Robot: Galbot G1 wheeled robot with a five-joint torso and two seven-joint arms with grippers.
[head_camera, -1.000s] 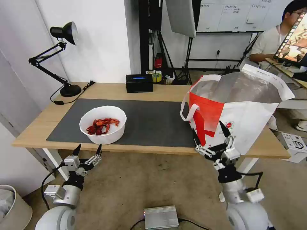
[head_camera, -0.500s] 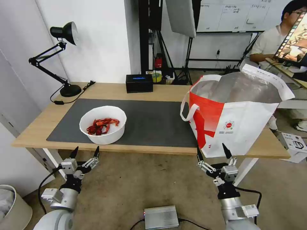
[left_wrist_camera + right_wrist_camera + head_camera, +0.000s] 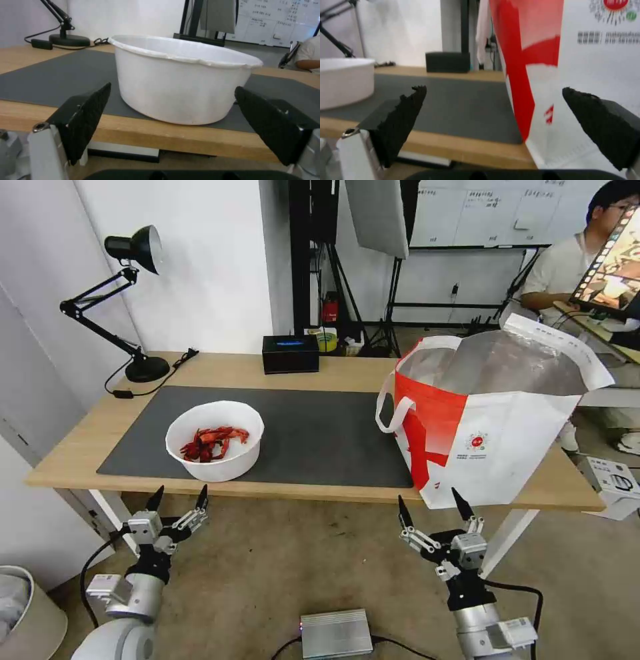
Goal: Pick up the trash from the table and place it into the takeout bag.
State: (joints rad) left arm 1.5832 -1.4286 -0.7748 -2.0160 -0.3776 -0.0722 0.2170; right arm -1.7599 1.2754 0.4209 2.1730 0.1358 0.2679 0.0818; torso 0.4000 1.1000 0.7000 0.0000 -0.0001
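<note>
Nearest, below the front edge of the table (image 3: 320, 492): two grippers, both empty. Left gripper (image 3: 179, 499) under the bowl's side, jaws spread wide, pointed at the one white bowl (image 3: 215, 439) of red crayfish shells (image 3: 212, 441). Right gripper (image 3: 431, 506) just below the one takeout bag (image 3: 507, 440), jaws likewise wide. Bowl on the dark mat (image 3: 313, 433) near the front left; bag standing open at the right end, foil lining visible. Farther back: one black box (image 3: 290, 353) and one black desk lamp (image 3: 130, 300).
</note>
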